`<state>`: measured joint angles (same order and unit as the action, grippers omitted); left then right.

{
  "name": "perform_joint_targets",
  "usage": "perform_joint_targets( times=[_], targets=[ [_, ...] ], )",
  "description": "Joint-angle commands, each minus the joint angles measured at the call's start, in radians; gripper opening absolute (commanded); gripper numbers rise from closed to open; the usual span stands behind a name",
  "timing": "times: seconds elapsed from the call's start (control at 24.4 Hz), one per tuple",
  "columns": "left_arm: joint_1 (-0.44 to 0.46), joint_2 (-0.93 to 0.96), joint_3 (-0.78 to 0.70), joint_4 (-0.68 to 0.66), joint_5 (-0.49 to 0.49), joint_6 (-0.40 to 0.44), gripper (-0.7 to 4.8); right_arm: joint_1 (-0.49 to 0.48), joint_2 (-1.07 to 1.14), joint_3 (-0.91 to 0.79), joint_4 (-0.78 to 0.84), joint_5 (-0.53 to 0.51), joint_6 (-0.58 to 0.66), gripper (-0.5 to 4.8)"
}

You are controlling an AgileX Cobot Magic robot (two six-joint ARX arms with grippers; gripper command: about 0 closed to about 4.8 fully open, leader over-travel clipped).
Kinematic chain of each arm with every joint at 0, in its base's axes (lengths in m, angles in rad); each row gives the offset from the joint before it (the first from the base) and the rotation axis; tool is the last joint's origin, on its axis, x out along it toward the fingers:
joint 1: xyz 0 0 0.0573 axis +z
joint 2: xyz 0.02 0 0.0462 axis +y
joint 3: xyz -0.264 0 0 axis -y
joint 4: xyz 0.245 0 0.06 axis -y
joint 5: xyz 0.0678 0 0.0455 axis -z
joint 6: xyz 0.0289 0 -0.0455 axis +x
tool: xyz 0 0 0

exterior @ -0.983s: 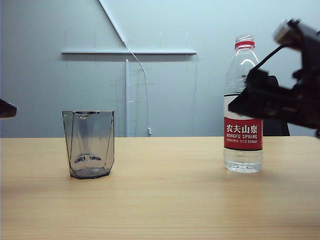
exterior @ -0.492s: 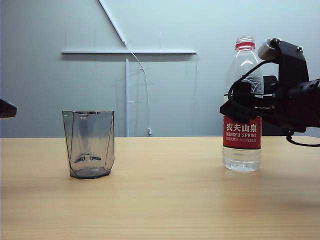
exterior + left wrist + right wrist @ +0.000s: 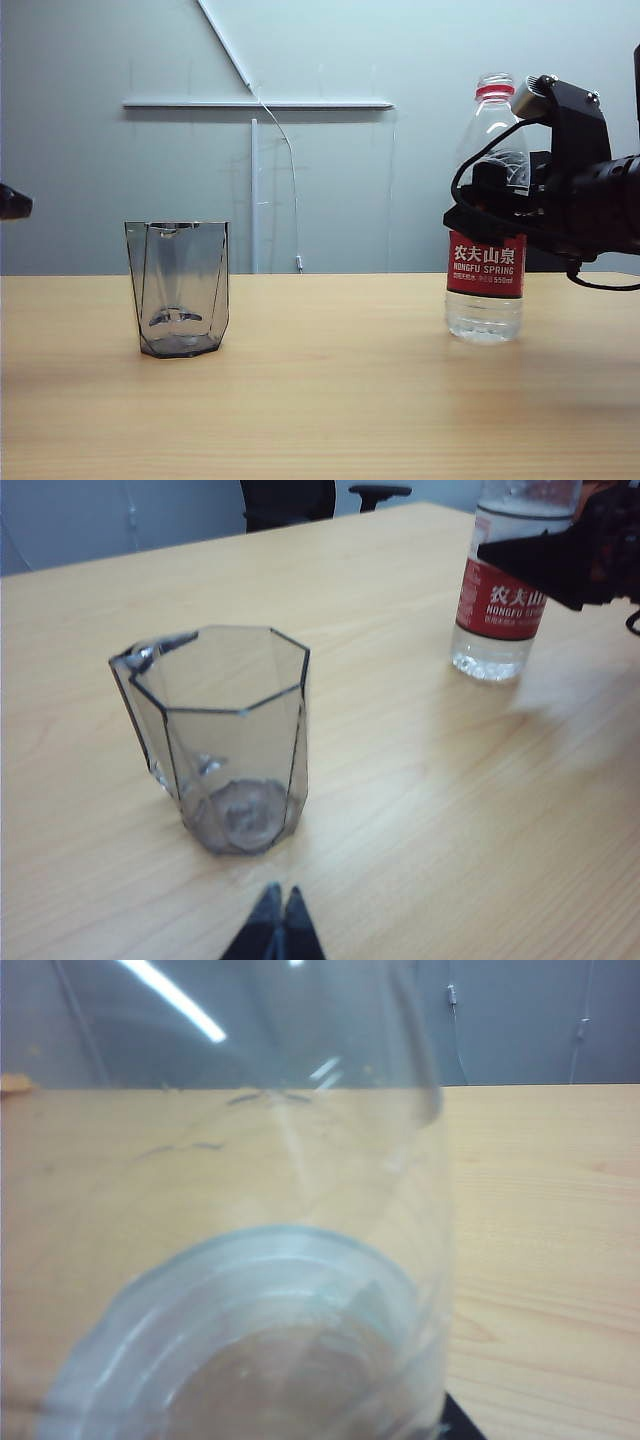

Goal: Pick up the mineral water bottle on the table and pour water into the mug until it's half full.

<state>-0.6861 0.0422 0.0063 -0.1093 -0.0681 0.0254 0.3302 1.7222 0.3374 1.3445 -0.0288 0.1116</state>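
**Kid:** Where is your right claw?

**Me:** My right gripper (image 3: pixel 480 205) is on the right side of the table (image 3: pixel 320 400). It comes in level from the right, and its black fingers sit around the mineral water bottle (image 3: pixel 486 270), just above the red label. From the wrist camera on that arm I see only the clear bottle (image 3: pixel 230 1260) right up close, filling most of the picture.

**Kid:** Is it squeezing the bottle?

**Me:** I cannot tell. The fingers are at the bottle, but I cannot see if they press on it or if there is a small gap. The bottle stands upright with its bottom on the wood.

**Kid:** Is there water in it?

**Me:** Yes, the water (image 3: pixel 484 322) shows clear below the label. The top has a red ring and I see no cap on it.

**Kid:** And the mug?

**Me:** The mug (image 3: pixel 178 288) stands on the left side, well apart from the bottle. It is grey, see-through and looks dry inside.

**Kid:** What about your other claw?

**Me:** My left gripper (image 3: pixel 276 925) hangs on the near side of the mug (image 3: pixel 225 740). Its two black tips are pressed together, closed on nothing. In the outside camera only a dark bit of it (image 3: pixel 12 202) peeks in at the far left edge.
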Motion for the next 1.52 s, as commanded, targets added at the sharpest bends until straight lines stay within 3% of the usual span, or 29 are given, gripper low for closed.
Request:
perform_joint_targets(
  times=[0.04, 0.25, 0.49, 0.66, 0.78, 1.15, 1.52],
  targets=[
    [0.002, -0.019, 0.003, 0.01, 0.001, -0.003, -0.02, 0.0, -0.005, 0.003, 0.014, 0.001, 0.004, 3.22],
    [0.016, -0.02, 0.003, 0.01, 0.002, -0.003, -0.02, 0.0, -0.006, 0.003, 0.042, 0.001, 0.003, 2.9],
    [0.099, -0.02, 0.003, 0.01, 0.001, -0.003, -0.02, 0.0, -0.006, 0.004, 0.052, 0.0, -0.008, 2.51],
    [0.149, -0.02, 0.003, 0.01, 0.002, -0.003, -0.02, 0.008, -0.046, 0.006, 0.045, -0.076, -0.084, 2.51],
    [0.179, -0.02, 0.003, 0.01, 0.002, -0.003, -0.02, 0.037, -0.103, 0.039, -0.055, -0.102, -0.178, 2.51],
    [0.258, -0.024, 0.003, 0.009, 0.001, -0.003, -0.02, 0.168, -0.186, 0.341, -0.652, -0.104, -0.6, 2.51],
    [0.256, -0.037, 0.003, 0.012, 0.001, -0.003, -0.02, 0.219, -0.167, 0.479, -0.79, -0.076, -0.837, 2.5]
  ],
)
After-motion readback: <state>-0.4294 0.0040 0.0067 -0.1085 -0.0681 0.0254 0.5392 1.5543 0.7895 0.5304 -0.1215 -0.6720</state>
